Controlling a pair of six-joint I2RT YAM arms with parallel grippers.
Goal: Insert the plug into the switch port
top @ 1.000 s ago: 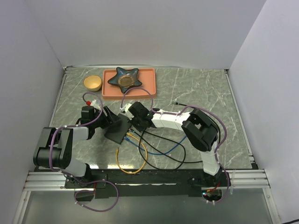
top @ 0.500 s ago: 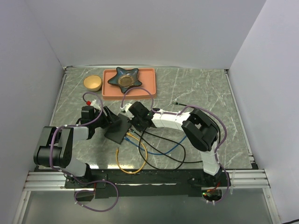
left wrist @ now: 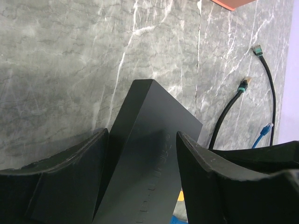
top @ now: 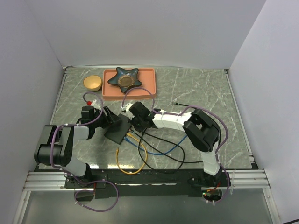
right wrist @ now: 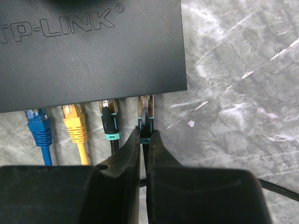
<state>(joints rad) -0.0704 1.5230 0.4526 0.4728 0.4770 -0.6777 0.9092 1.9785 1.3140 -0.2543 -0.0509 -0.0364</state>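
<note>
Plug (right wrist: pixel 145 116) sits pinched between my right gripper (right wrist: pixel 145 136) fingers, which are closed on its black boot just behind the clear tip. The switch port (right wrist: pixel 88 51) lies dead ahead of those fingertips, with its socket face turned out of the wrist camera's view. The plug's long axis runs straight into that face and in line with the fingers; I see no skew. Its tip is at the mouth of the socket nearest the box's corner, beside a black plug (right wrist: pixel 110 123), a yellow plug (right wrist: pixel 74 123) and a blue plug (right wrist: pixel 41 126) already in the row. Its depth looks close to theirs, but I cannot tell if the latch has caught. I judge the next move is a short push along that same axis.

The right arm is the one at the sockets. In the top view it reaches from its base leftward across the marble table (right wrist: pixel 233 93), with the forearm low and the wrist aimed at the port side.

The left arm is folded near its base, and its wrist comes at the box from the opposite side. The left gripper (left wrist: pixel 142 134) straddles the black body and looks clamped on both long sides, bracing it against the push. The box seems tilted, not flat on the table.
</note>
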